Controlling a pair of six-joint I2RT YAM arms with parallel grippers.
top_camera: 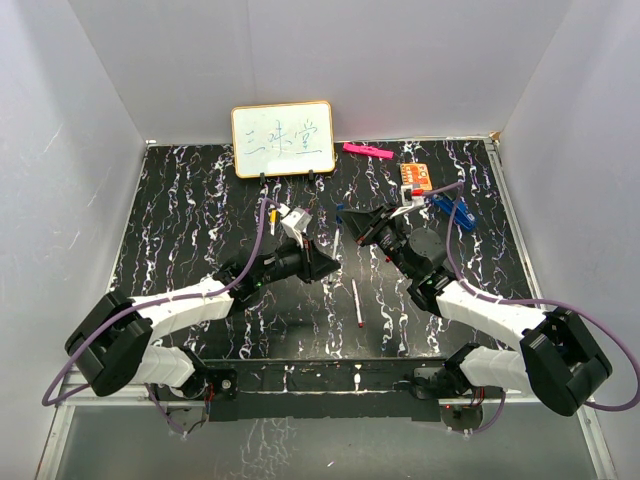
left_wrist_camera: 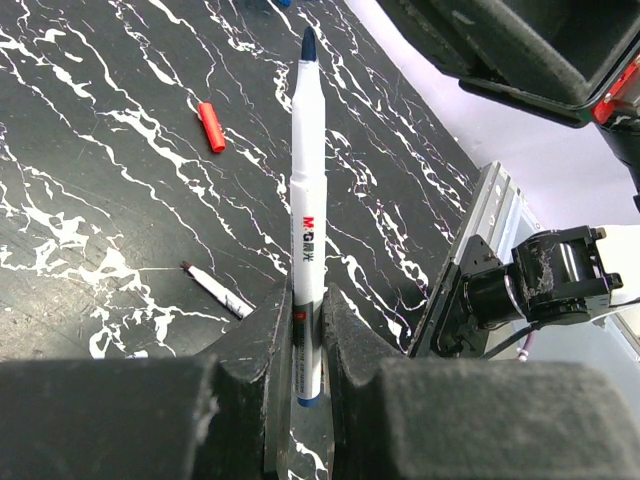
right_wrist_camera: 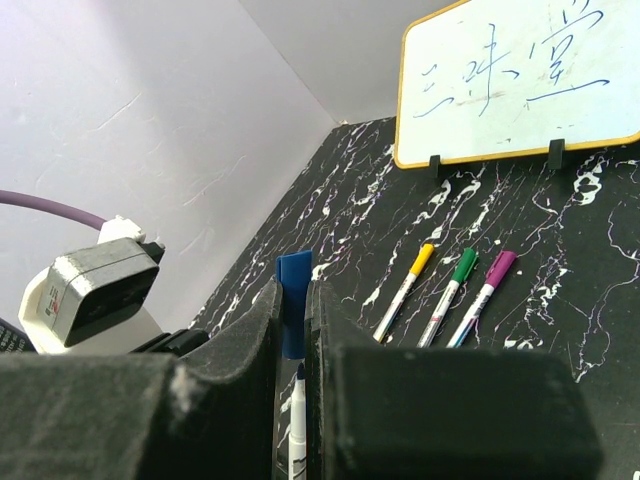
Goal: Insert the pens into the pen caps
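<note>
Where the whiteboard [top_camera: 282, 139] stands at the far edge of the table [top_camera: 180, 220], it carries three loose blue handwritten characters that I cannot read with certainty. In front of it, in line with its right edge, the two grippers meet.

The left gripper [left_wrist_camera: 305, 310] is clamped on a white blue-tipped pen [left_wrist_camera: 308, 200]. The barrel is printed "M&G" in red, with smaller marks below that are too fine to read. The right gripper [right_wrist_camera: 292, 320] is closed on a blue cap [right_wrist_camera: 291, 275]. The pen's dark tip sits just under the cap's lower end, and whether it has entered cannot be told.

Three capped pens [right_wrist_camera: 450, 290], yellow, green and purple, lie side by side in front of the whiteboard with their caps towards it. A loose pen [top_camera: 356, 304] lies well in front of the whiteboard, and a red cap [left_wrist_camera: 211, 127] lies apart from it.

A pink marker [top_camera: 367, 151] lies just right of the whiteboard. An orange card [top_camera: 415, 176] is further right, its print too small to read.

White walls [top_camera: 100, 80] close the table on three sides, and a metal rail [top_camera: 513, 215] runs along the right edge. A broad stretch of marbled top lies open below and left of the whiteboard.
</note>
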